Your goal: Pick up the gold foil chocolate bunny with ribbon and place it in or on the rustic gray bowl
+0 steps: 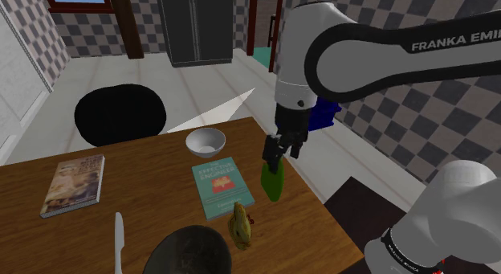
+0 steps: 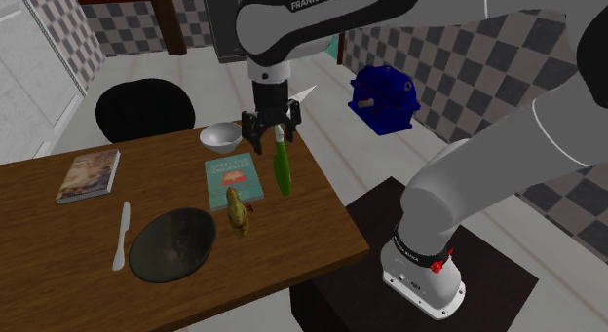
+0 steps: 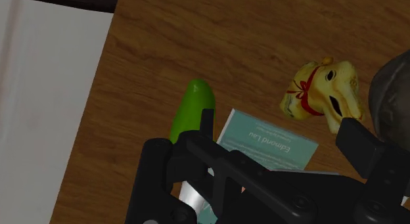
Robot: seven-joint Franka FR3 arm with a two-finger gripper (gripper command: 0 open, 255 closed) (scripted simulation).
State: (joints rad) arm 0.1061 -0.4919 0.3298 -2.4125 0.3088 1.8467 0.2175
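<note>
The gold bunny (image 1: pixel 239 224) (image 2: pixel 236 211) (image 3: pixel 322 91), with a red ribbon at its neck, rests on the wooden table (image 1: pixel 144 172) just in front of a teal book. Beside it, near the table's front edge, is the dark gray bowl (image 1: pixel 189 252) (image 2: pixel 172 244) (image 3: pixel 393 91). My gripper (image 1: pixel 283 152) (image 2: pixel 271 140) (image 3: pixel 279 127) hangs open above the table over a green elongated object (image 1: pixel 273 182) (image 2: pixel 283 169) (image 3: pixel 190 111). It is a short way off from the bunny, with nothing between its fingers.
The teal book (image 1: pixel 222 186) (image 2: pixel 233 179) (image 3: pixel 269 144) lies mid-table, with a small white bowl (image 1: pixel 205 141) (image 2: pixel 222 137) behind it. Another book (image 1: pixel 74 184) and a white knife (image 1: pixel 119 240) lie toward the shoulder view's left. A black chair (image 1: pixel 120 113) stands behind the table, and a blue object (image 2: pixel 385 98) sits off to the side.
</note>
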